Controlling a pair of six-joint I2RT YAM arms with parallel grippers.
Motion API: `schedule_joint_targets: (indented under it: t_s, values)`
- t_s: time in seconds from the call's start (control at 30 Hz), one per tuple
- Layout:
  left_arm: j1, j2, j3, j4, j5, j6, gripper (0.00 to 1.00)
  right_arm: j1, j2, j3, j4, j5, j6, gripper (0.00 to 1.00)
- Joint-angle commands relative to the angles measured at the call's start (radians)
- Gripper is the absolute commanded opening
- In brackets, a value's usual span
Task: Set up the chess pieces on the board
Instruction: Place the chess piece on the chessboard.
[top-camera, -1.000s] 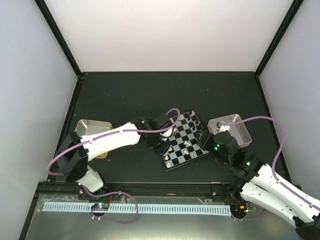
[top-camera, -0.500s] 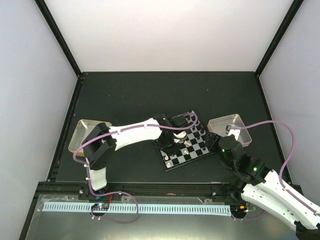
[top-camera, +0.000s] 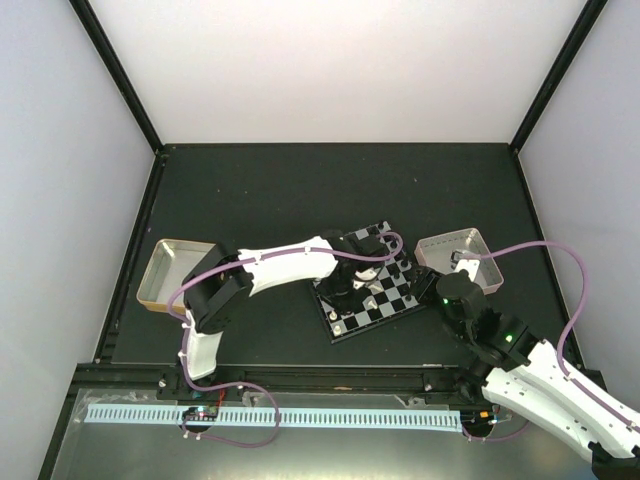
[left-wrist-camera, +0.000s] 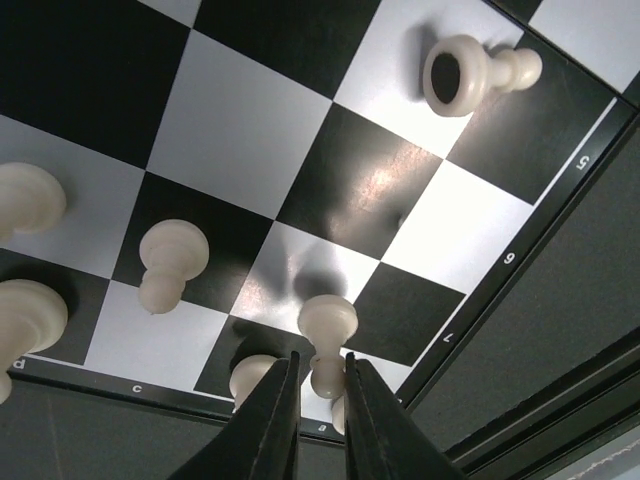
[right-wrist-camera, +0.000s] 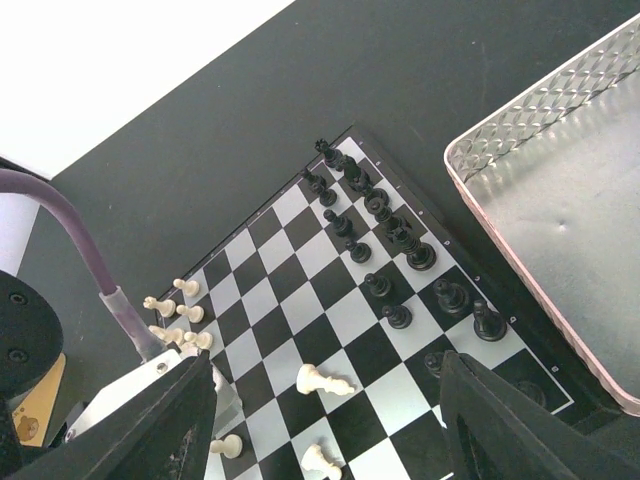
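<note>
The board (top-camera: 393, 299) lies mid-table, turned at an angle. My left gripper (left-wrist-camera: 320, 366) is shut on a cream-white pawn (left-wrist-camera: 327, 322), held over the board's (left-wrist-camera: 250, 130) near-left corner squares beside other white pieces (left-wrist-camera: 170, 262). In the top view the left gripper (top-camera: 345, 283) hangs over the board's left part. The black pieces (right-wrist-camera: 400, 240) stand in two rows on the board's (right-wrist-camera: 300, 290) right side. White pieces (right-wrist-camera: 175, 320) cluster at the left. One white piece (right-wrist-camera: 322, 380) lies toppled mid-board. My right gripper (right-wrist-camera: 328, 368) is open and empty above the board's near-right part.
A pinkish tray (top-camera: 460, 252) sits right of the board and looks empty in the right wrist view (right-wrist-camera: 560, 200). A metal tray (top-camera: 175, 275) lies at the left behind the left arm. A toppled white pawn (left-wrist-camera: 475, 72) lies near the board's rim.
My left arm has swung right and further over the board. My right gripper has barely moved beside the pinkish tray.
</note>
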Motion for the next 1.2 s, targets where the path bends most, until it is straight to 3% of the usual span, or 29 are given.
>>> schedule_joint_targets:
  t_s: [0.0,0.23,0.53,0.83,1.0,1.17]
  values:
    - [-0.010,0.027,0.051,-0.034,-0.011,0.012,0.15,-0.001,-0.003,-0.012,0.013,0.030,-0.008,0.63]
    - [-0.011,0.041,0.065,-0.042,-0.036,0.012,0.18,-0.002,-0.003,-0.014,0.014,0.030,-0.007,0.63]
    - [-0.011,0.038,0.066,-0.043,-0.078,0.006,0.14,-0.001,-0.003,-0.014,0.011,0.021,-0.008,0.63]
    - [-0.011,-0.001,0.069,-0.017,-0.037,0.013,0.24,0.000,-0.004,-0.014,0.009,-0.010,-0.004,0.63]
    - [-0.008,-0.103,0.049,0.041,-0.085,-0.023,0.28,0.000,-0.010,-0.013,-0.004,-0.056,-0.025,0.63]
    - [0.012,-0.332,-0.093,0.214,-0.185,-0.102,0.30,0.000,0.031,-0.036,0.029,-0.140,-0.063,0.63]
